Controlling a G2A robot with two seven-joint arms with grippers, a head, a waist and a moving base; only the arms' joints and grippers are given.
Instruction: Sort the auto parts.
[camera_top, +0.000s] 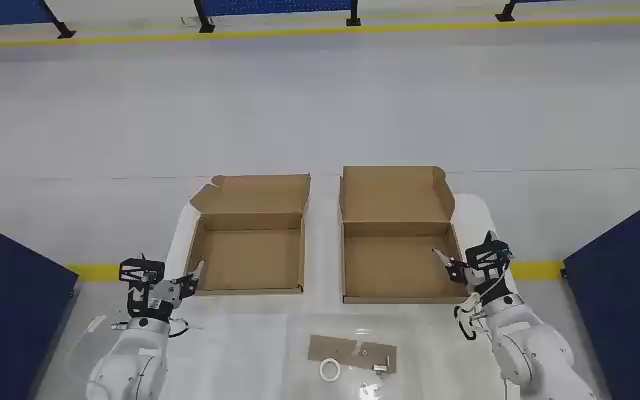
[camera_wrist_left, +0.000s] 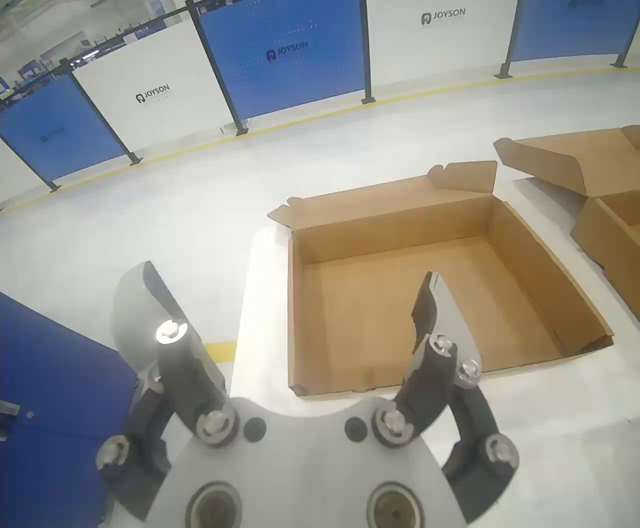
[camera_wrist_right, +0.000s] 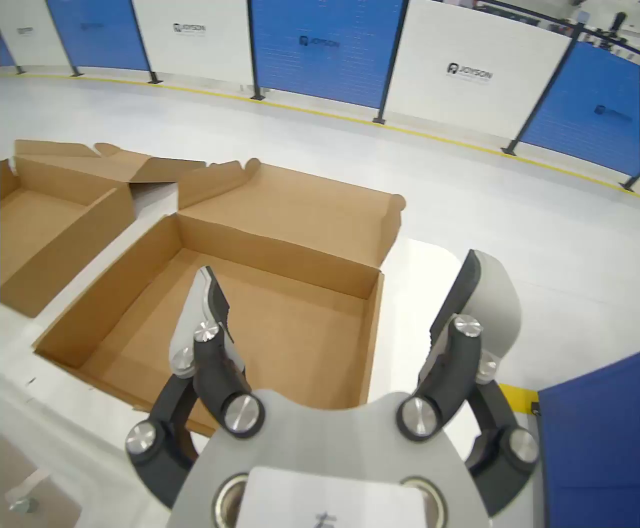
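The auto parts lie at 6 o'clock on the white table (camera_top: 250, 330): a thin white ring (camera_top: 330, 371) and a small metal fitting (camera_top: 381, 368), at the near edge of a flat cardboard sheet (camera_top: 340, 349). Two shallow, open corrugated cardboard boxes sit at 11 o'clock (camera_top: 250, 260) and 1 o'clock (camera_top: 395, 265), lids folded back. The left gripper (camera_wrist_left: 287, 270) at 8 o'clock and the right gripper (camera_wrist_right: 339, 261) at 4 o'clock are both spread wide, holding nothing.

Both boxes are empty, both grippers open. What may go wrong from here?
1. The white ring and small metal part look tiny on the table; a grasp might slip.
2. The left gripper and right gripper hang beside the left box and right box; a swing might shift them.
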